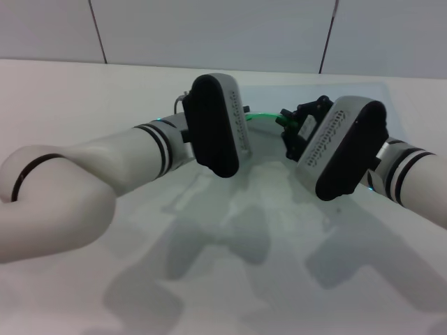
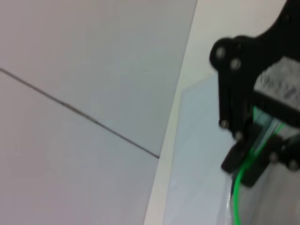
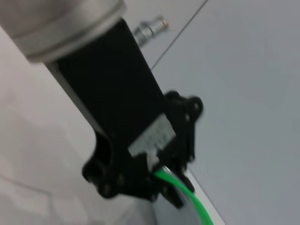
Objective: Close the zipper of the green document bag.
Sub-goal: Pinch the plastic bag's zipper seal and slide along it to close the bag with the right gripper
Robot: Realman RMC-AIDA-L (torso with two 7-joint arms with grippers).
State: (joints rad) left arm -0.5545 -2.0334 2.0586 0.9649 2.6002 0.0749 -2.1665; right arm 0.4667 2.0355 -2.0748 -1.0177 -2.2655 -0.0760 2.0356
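Currently the right gripper (image 2: 248, 157) looks clamped on the zipper (image 1: 262, 116): in the left wrist view the green strip runs straight between its black fingers (image 2: 233, 161). The left gripper (image 3: 161, 180) also looks closed on that strip, which comes out from between its fingertips in the right wrist view. In the head view it's hidden behind its own wrist housing. Can't tell which one has the slider, it isn't visible.

The green document bag (image 2: 197, 140) is held up off the white table (image 1: 70, 91) by the two grippers. The zipper edge is lifted and arches between the two grippers, which sit close together.

Risks as I see them:
- Strip is bowed, not taut. Pulling along a slack, curved track probably jams the slider or skews the teeth.
- If the moving gripper has only strip and no slider, it'll likely slide along the plastic or drag the whole pouch. Nothing closes.
- If the anchor grip is weak, the bag follows the pull across the table.
- The wrists are nearly touching, so a crossing pull could make them collide.
- Lifting the edge higher could fold the thin pouch and kink the track.
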